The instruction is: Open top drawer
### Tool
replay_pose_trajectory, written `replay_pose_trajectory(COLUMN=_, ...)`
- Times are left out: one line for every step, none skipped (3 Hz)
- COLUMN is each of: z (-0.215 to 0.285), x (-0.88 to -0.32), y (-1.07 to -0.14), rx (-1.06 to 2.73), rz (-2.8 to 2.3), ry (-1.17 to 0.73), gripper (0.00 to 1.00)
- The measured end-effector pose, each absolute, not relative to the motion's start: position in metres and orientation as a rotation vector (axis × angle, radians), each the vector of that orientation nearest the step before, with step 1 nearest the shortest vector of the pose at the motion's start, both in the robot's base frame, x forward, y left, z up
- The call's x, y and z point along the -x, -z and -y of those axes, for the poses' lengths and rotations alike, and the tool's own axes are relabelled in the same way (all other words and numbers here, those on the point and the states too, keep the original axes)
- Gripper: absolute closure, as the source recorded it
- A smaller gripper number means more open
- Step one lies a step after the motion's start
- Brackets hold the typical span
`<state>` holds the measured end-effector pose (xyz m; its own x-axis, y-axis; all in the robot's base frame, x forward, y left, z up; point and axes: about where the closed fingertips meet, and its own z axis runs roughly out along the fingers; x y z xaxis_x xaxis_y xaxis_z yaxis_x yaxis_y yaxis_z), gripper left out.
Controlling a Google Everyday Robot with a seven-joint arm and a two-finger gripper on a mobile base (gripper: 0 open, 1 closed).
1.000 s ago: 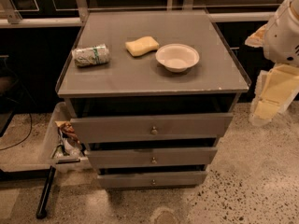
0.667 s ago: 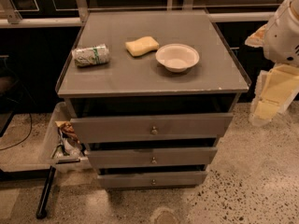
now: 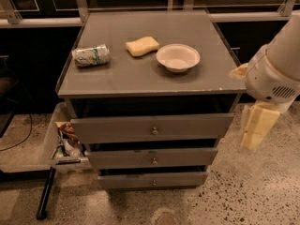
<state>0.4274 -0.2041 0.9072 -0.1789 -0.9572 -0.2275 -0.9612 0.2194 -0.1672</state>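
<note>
The top drawer [image 3: 117, 128] is the widest of three grey drawer fronts in the cabinet, with a small round metal knob [image 3: 154, 131] at its centre. Its front stands a little forward of the cabinet top, with a dark gap above it. My gripper [image 3: 255, 125], pale yellow below the white arm [image 3: 276, 64], hangs to the right of the cabinet at about the height of the top drawer. It is apart from the drawer and the knob.
On the cabinet top [image 3: 140, 74] lie a crushed can [image 3: 91, 55], a yellow sponge [image 3: 142, 46] and a white bowl [image 3: 177, 57]. Two narrower drawers [image 3: 152, 159] sit below. A clear bin with clutter [image 3: 63, 142] stands on the floor at left, beside a dark pole [image 3: 47, 193].
My arm and gripper have moved lower and slightly left, closer to the cabinet's right side. The drawers and the things on top have not moved.
</note>
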Motion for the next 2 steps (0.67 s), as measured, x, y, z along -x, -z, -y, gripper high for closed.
replay_pose_trajectory(z=0.197, x=-0.42, y=-0.868, rx=1.871, rz=-2.118, ry=-0.073, gripper=0.0)
replay_pose_trajectory(z=0.193, x=-0.417, y=-0.832, rx=1.932, rz=-2.03, ry=-0.106, gripper=0.0)
